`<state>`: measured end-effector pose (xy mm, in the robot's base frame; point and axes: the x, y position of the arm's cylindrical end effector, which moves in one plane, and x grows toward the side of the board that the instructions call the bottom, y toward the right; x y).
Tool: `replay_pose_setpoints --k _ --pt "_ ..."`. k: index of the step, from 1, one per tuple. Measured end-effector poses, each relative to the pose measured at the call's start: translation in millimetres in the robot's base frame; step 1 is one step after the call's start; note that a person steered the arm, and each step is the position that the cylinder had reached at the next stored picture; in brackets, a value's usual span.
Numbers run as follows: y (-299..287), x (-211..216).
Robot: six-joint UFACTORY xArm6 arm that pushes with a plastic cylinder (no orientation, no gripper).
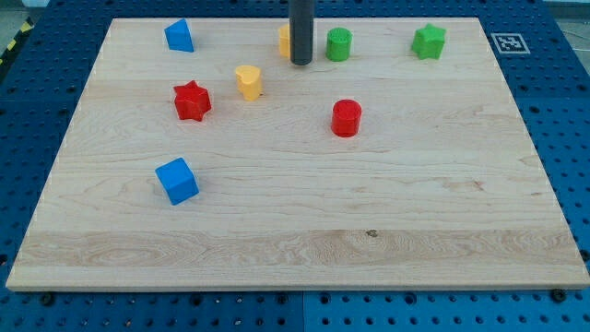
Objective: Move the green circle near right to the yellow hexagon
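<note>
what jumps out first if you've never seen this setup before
The dark rod at the view's top centre catches the eye first, my tip planted between a partly hidden yellow block on its left and the green circle on its right. Next come the bright blocks scattered on the pale wooden board: a red star and a blue cube toward the left, and a red cylinder near the middle.

My tip [301, 62] down; rod upright
</note>
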<state>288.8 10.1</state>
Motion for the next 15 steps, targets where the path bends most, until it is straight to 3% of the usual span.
replay_pose_setpoints --k 3,15 --pt "27 0" --pt "33 -18"
